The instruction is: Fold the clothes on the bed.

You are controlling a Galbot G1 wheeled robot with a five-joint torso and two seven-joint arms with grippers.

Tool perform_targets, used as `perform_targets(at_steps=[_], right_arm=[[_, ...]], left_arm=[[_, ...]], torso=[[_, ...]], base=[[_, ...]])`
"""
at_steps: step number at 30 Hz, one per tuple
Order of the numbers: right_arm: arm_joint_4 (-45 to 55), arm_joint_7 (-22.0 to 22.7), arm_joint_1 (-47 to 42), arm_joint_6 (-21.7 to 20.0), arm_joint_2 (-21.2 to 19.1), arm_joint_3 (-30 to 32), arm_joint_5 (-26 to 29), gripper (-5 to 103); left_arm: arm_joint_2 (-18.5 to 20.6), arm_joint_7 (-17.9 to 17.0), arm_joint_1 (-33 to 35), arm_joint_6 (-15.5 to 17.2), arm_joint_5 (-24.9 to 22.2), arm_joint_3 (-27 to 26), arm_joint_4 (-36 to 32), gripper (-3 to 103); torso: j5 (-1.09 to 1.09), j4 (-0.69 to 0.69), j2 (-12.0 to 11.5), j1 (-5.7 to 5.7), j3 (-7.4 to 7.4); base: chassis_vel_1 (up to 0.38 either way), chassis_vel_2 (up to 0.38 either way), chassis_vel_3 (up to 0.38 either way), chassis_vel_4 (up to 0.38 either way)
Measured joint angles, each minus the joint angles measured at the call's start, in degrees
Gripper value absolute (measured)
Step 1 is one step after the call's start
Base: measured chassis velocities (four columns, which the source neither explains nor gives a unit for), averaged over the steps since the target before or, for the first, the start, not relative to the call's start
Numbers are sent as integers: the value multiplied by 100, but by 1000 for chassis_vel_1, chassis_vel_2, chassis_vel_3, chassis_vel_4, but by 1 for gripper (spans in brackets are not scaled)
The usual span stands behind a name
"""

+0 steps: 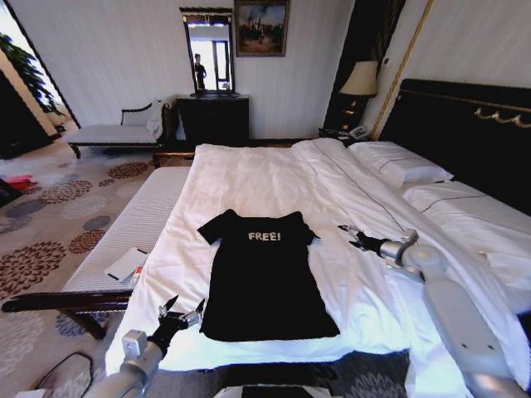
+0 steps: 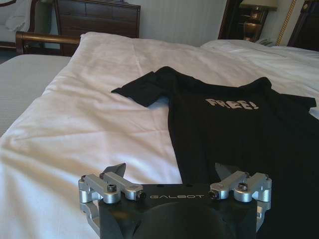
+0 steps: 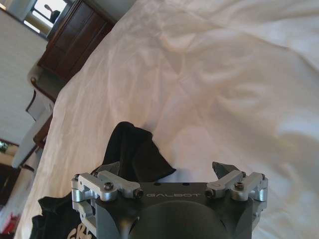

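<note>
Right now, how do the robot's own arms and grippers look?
Both arms have pale grey shells. The left gripper and right gripper each have a black body marked "GALBOT", silver linkages with dark screws, and dark fingers.

Left claw [image 1: 182, 308] agape, low; right claw [image 1: 350, 235] agape, extended.

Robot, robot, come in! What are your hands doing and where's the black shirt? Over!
Left gripper open by the hem corner, right gripper open beside the sleeve. T-shirt flat on bed, unfolded. Nothing in the way.
</note>
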Motion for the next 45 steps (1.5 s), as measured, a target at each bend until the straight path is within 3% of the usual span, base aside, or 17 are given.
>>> perform_targets(at_steps=[14,29,36,39,45], right_arm=[[-1684,-683,1333,26,472,-1136,-1099,100],[-2489,-772,1769,40,1090,-1305,-1469,103],[-2586,-757,1801,40,1123,-1207,-1537,89],[-2565,-753,1796,40,1140,-1150,-1548,72],[-2496,-738,1771,40,1165,-1183,-1582,55]], left_arm=[[-46,-5,37,-8,11,-24,17,100],[-85,-8,144,-14,30,4,-80,100],[-81,-48,104,-18,-9,-31,-43,100],[-64,-75,61,-18,-32,-14,-25,100],[-67,-79,38,-19,-77,-72,-8,100]], torso=[[2,1,0,0,0],[0,2,0,-1,0],[1,1,1,-1,0],[2,1,1,-1,0],[1,1,1,-1,-1]], base=[[0,0,0,0],[0,0,0,0],[0,0,0,0],[0,0,0,0],[0,0,0,0]])
